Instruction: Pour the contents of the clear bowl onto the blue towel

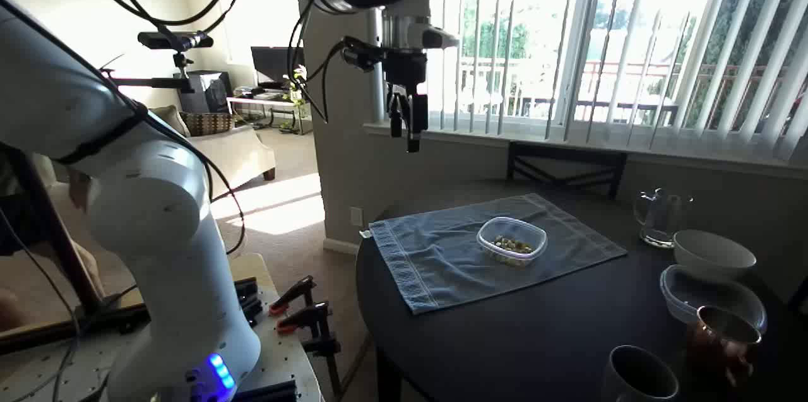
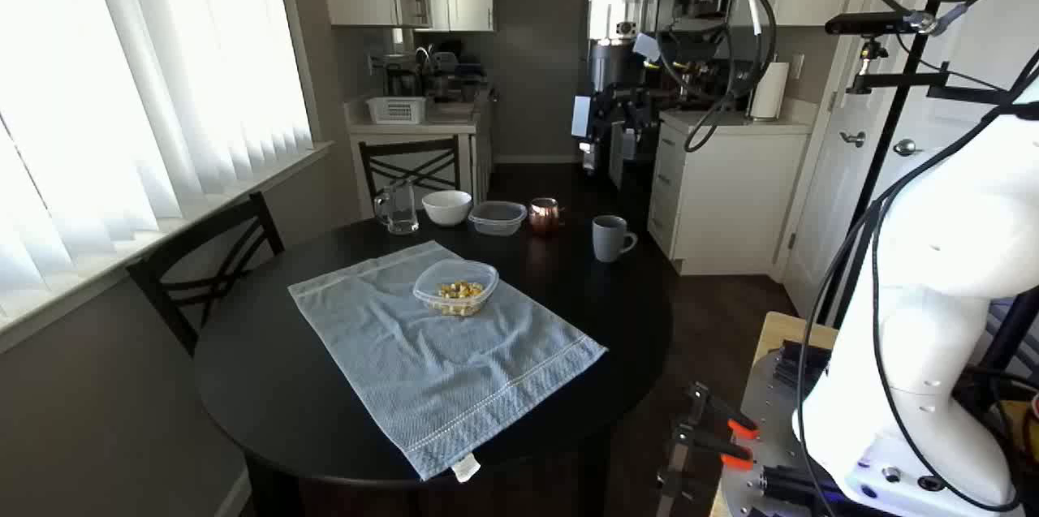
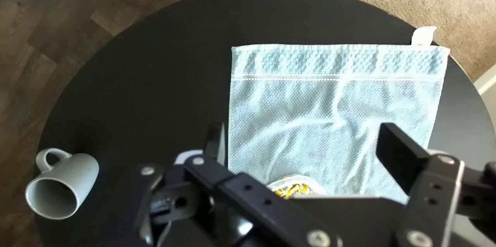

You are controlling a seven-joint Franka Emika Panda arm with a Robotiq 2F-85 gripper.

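The clear bowl point(image 1: 538, 242) stands upright on the blue towel point(image 1: 435, 257), which lies flat and slightly wrinkled on a round black table. The bowl shows in both exterior views point(image 2: 428, 283). The brownish-yellow contents point(image 2: 460, 290) lie inside it and also show in an exterior view point(image 1: 510, 244). In the wrist view only part of the bowl's rim point(image 3: 314, 185) and some contents point(image 3: 293, 190) show; the gripper hides the rest. My gripper point(image 1: 404, 135) is high above the table, apart from the bowl. In the wrist view its fingers point(image 3: 304, 142) are wide apart with nothing between them.
A glass mug point(image 1: 659, 220), a white bowl point(image 1: 713, 252), another clear container point(image 2: 497, 218), a copper mug point(image 2: 544, 215) and a grey mug point(image 2: 609, 239) stand along the table's side. The window blinds point(image 1: 505, 42) and a chair point(image 2: 211, 257) are beside the table point(image 2: 260, 387).
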